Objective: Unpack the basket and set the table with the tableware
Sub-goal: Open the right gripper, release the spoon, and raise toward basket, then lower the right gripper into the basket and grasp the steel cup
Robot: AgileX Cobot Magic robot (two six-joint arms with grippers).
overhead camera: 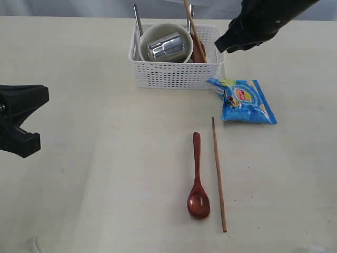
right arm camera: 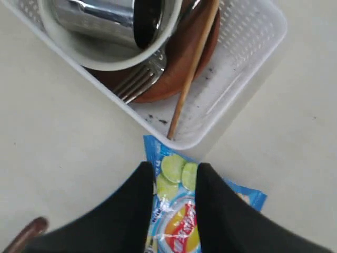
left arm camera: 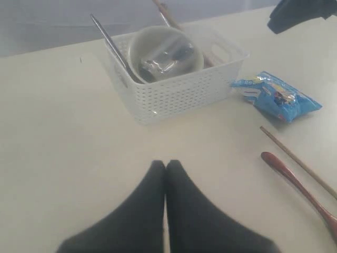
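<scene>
Blue chip bag (overhead camera: 243,100) lies beside the basket (overhead camera: 176,75), perhaps touching its corner.

Furniture: you have one table (overhead camera: 79,184), pale beige, matte, faintly specked, filling nearly the whole frame. Backdrop (overhead camera: 79,6): you see a plain pale grey strip along the upper edge. Light: soft and even, with short, faint shadows.
</scene>
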